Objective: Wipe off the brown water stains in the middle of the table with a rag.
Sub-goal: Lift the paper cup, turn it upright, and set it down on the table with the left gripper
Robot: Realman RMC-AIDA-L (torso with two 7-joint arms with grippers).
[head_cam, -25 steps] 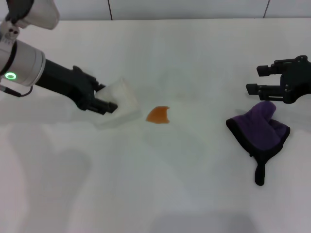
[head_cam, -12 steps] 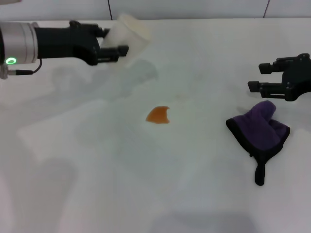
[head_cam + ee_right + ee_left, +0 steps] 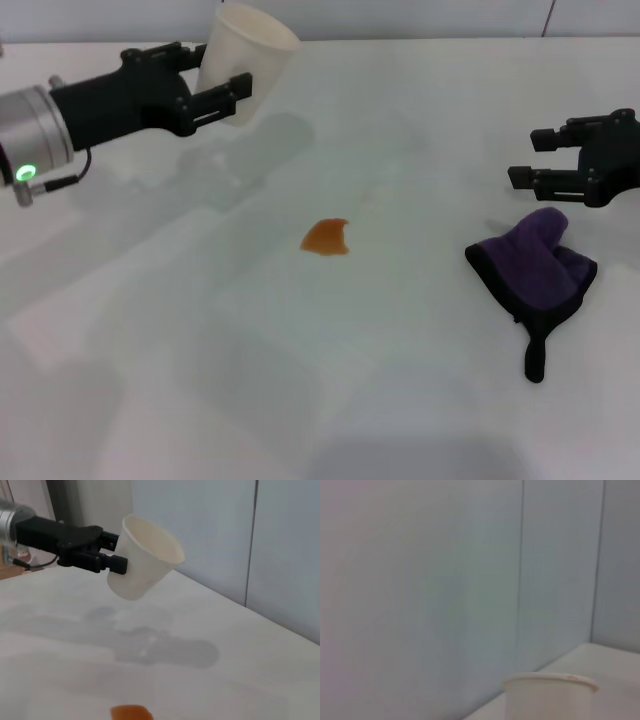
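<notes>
The table spreads wide and white, and nothing on it shows any wiping yet. The left gripper hangs above the far left part of the tabletop, clenched on a white cup that it holds well clear of the surface, mouth tilted upward (the right wrist view shows it plainly in mid-air, with only its shadow below). The right gripper hovers at the right side just behind the rag, its fingers spread and holding nothing. The rag itself lies as a dark purple heap with its black loop tab trailing toward the robot, well apart from the spill. The brown water stains sit untouched in the middle of the table, a small orange-brown patch with crisp edges. So the whole job looks to be ahead: the rag must be picked up, carried over to the patch, and rubbed across it.
</notes>
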